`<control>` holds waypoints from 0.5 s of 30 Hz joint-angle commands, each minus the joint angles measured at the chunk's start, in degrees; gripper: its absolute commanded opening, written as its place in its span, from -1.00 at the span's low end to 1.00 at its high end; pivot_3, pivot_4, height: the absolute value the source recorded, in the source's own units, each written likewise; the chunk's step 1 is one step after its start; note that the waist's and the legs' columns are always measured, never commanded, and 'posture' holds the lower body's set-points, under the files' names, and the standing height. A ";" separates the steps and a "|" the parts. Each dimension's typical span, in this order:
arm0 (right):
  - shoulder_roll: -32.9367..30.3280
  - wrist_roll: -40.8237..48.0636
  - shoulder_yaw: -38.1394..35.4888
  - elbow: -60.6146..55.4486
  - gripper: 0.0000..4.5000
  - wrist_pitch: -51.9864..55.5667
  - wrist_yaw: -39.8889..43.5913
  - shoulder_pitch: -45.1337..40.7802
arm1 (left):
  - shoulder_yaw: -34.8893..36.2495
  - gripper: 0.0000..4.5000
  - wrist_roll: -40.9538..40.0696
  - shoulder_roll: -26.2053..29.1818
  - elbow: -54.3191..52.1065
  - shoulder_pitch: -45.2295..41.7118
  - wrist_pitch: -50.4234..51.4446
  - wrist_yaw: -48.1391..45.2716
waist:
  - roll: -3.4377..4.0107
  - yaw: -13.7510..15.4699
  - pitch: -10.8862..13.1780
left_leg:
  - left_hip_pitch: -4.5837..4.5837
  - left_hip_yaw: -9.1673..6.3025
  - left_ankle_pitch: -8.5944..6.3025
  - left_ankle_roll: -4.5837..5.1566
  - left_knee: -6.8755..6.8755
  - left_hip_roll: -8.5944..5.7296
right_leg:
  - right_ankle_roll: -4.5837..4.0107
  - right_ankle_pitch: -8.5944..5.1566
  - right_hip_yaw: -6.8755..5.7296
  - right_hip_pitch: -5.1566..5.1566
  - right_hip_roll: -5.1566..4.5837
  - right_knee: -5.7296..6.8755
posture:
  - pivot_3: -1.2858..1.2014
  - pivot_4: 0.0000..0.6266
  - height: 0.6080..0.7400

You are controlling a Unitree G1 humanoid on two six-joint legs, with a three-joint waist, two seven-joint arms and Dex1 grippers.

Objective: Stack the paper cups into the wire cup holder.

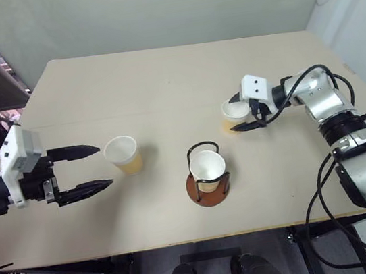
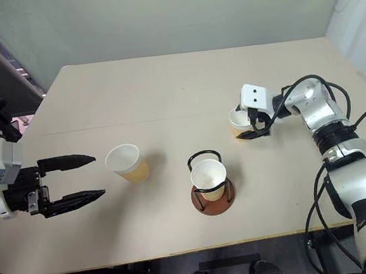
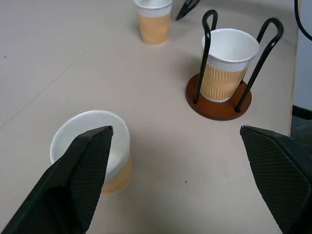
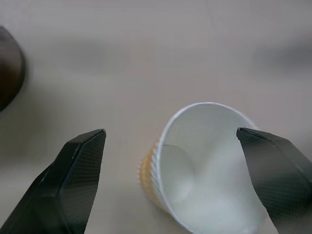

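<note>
A wire cup holder, a black loop frame on a round reddish-brown base, is placed near the middle of a beige table, toward the near edge. One paper cup is seated inside it, upright, its long axis vertical and its white mouth turned upward. A second cup is set to the left of the holder, also upright with its mouth up. A third cup is found to the right and slightly farther away, upright as well. The right gripper is spread wide around this third cup, and nothing is clamped. The left gripper is held just left of the second cup, its fingers parted wide and nothing grasped.
</note>
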 commanded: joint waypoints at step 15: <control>-1.06 -1.05 -3.09 -0.76 -0.98 -4.48 3.40 -2.38 | 3.26 1.00 -1.48 1.78 -2.30 -1.74 0.10 0.60 | 0.03 -0.01 0.02 | 0.38 -0.01 -0.11 0.34 0.05 0.02 | -0.30 0.16 0.01 0.09 0.00 0.19 | 0.03 -0.52 1.00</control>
